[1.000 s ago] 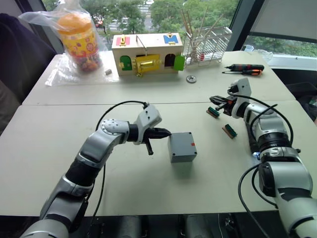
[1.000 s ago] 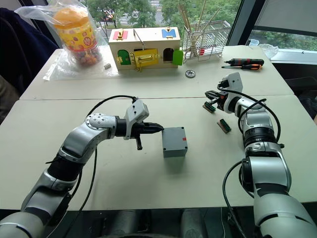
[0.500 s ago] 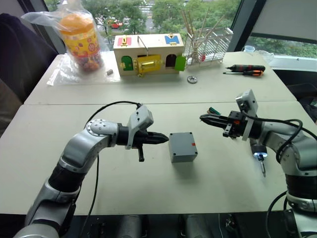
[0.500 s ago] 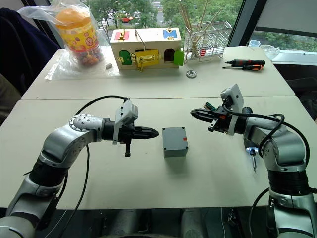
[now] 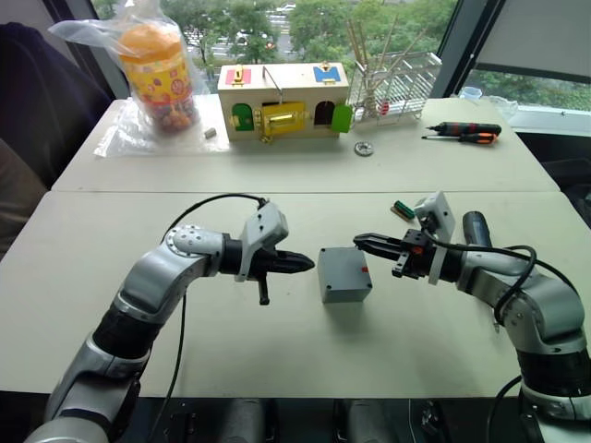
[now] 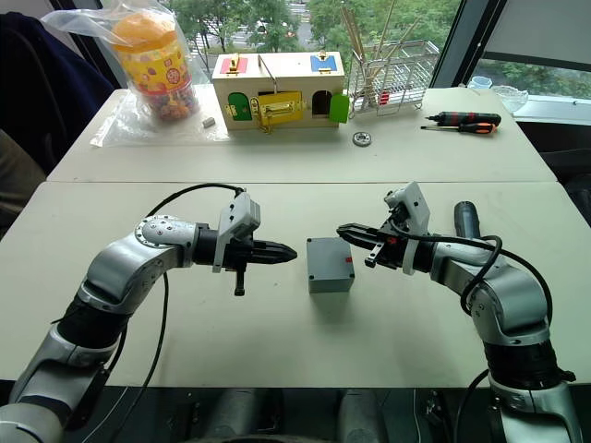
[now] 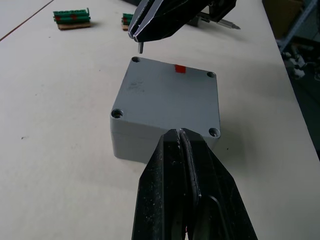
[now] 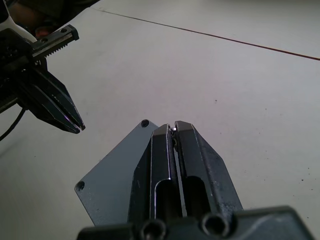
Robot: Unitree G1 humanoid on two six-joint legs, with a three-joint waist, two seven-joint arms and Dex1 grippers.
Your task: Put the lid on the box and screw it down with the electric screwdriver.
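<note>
Two grippers of mine flank the box (image 5: 344,274), which stands upright near the middle of the near table (image 5: 277,360) with the lid (image 7: 170,97) already seated flat on top, its corner screw holes visible and a small red mark at one edge. My left gripper (image 5: 305,265), at 9 o'clock of the box and just apart from its side, has its fingers clenched together on nothing. My right gripper (image 5: 360,243) reaches in from 3 o'clock, its tip poised over the lid's far corner; its fingers are pinched tight on a small screw (image 7: 140,47), whose shank hangs just above a corner hole. At 3 o'clock of the box, beyond my right forearm, the electric screwdriver (image 6: 466,220) lies on the table. At 1 o'clock lies a small green terminal block (image 5: 404,209). On the far table stand a wooden lock box (image 5: 283,99), a bagged jar (image 5: 160,67), a wire rack (image 5: 399,78) and two hand screwdrivers (image 5: 464,132).
</note>
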